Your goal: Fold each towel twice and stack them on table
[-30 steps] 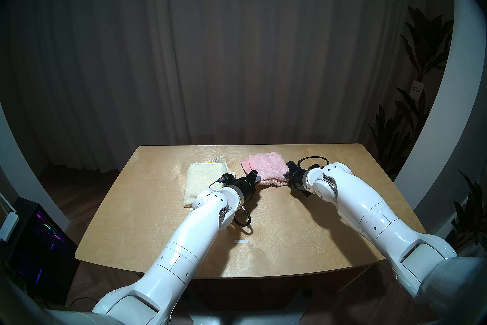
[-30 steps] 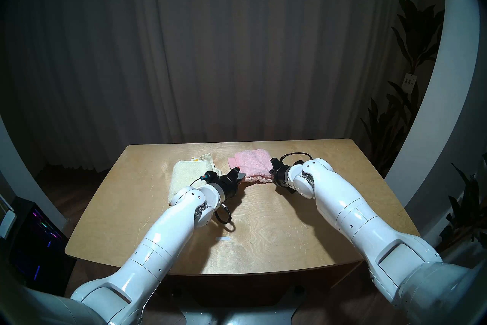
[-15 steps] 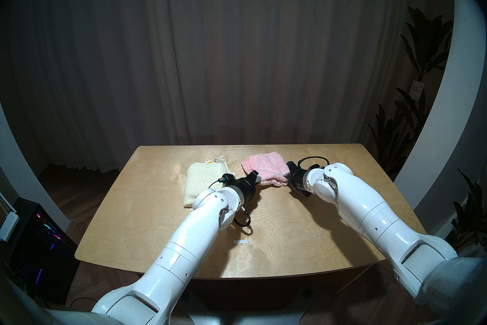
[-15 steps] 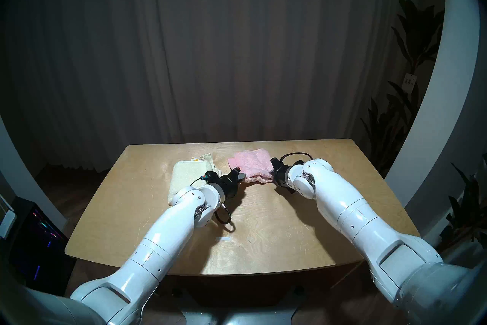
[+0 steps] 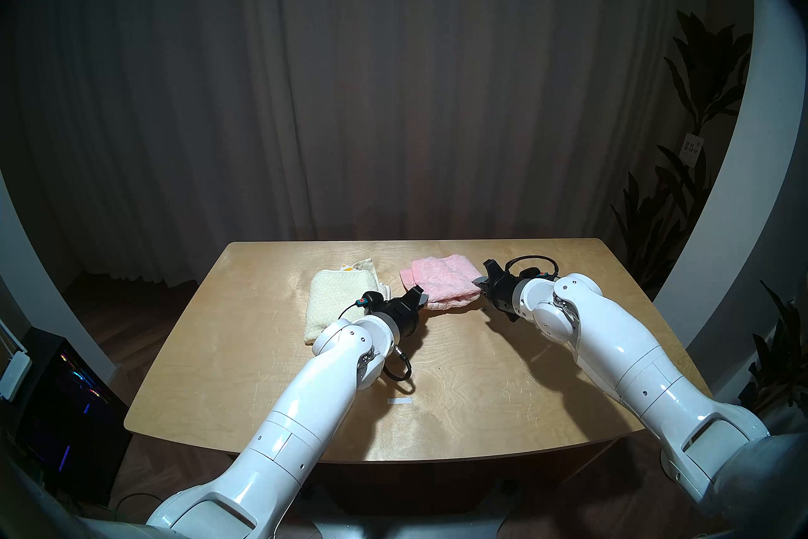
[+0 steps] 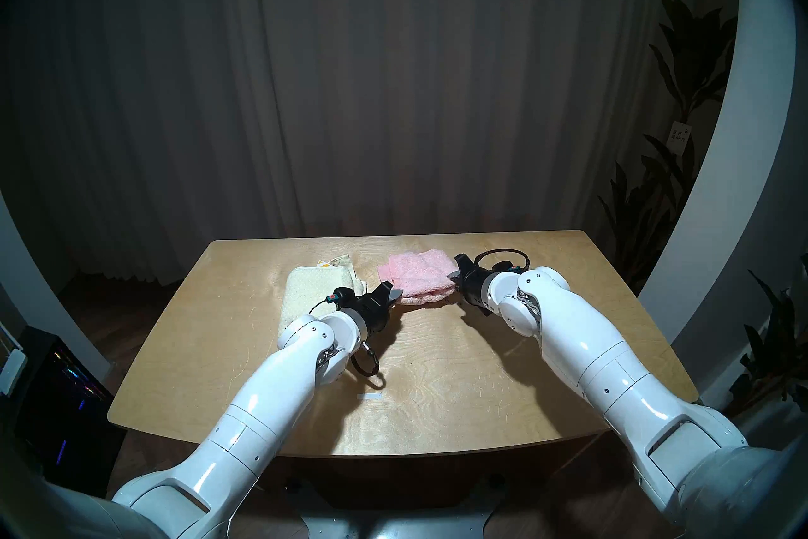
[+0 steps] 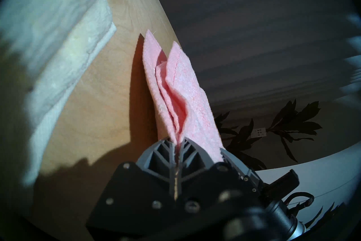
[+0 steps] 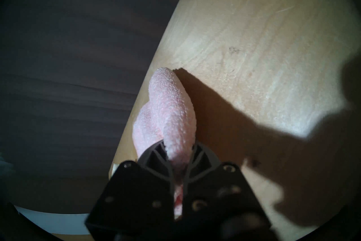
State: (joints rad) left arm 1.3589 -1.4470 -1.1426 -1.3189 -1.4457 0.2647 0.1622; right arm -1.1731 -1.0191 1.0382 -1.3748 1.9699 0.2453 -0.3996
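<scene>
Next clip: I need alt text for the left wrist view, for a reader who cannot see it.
The left gripper, fingers shut, pinches an edge of the folded pink towel, whose layers fan out away from the camera. Beneath lies the light wooden table, with the cream towel blurred at left and a dark curtain behind.

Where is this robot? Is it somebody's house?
Maybe a room at home, or a lab made to look like one. There is a long grey curtain, a leafy plant, a wooden table with towels, and a computer glowing on the floor.
</scene>
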